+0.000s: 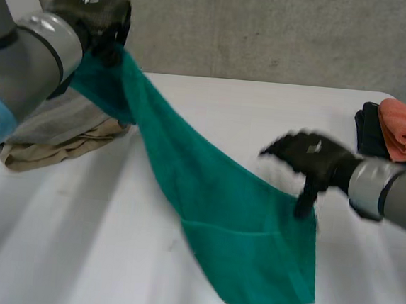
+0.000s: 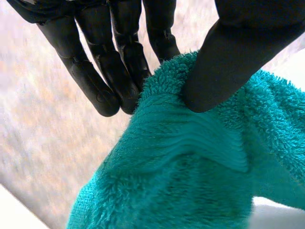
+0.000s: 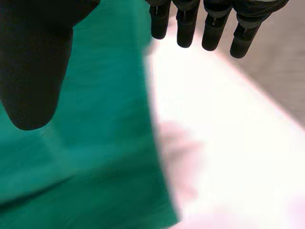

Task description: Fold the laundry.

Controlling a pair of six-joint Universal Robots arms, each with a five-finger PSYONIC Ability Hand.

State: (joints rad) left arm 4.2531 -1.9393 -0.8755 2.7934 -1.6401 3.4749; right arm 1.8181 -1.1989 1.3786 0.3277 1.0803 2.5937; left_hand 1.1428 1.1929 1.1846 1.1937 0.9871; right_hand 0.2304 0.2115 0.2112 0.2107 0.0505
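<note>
A teal towel [image 1: 239, 226] stretches from the raised far-left corner down across the white table [image 1: 74, 240] to its near middle. My left hand [image 1: 94, 11] holds that raised corner up high. In the left wrist view the thumb [image 2: 228, 57] pinches the towel's edge [image 2: 190, 167] against the fingers [image 2: 114, 71]. My right hand [image 1: 316, 158] hovers at the towel's right edge, thumb pointing down at it. Seen from the right wrist, that hand's fingers [image 3: 209, 24] are straight and apart from the thumb [image 3: 33, 62], with the towel [image 3: 86, 143] lying below and nothing gripped.
A heap of beige and grey clothes [image 1: 55, 135] lies at the table's left, under my left arm. At the right edge a folded orange towel [image 1: 404, 130] rests on a dark folded cloth [image 1: 367, 131]. A concrete wall stands behind the table.
</note>
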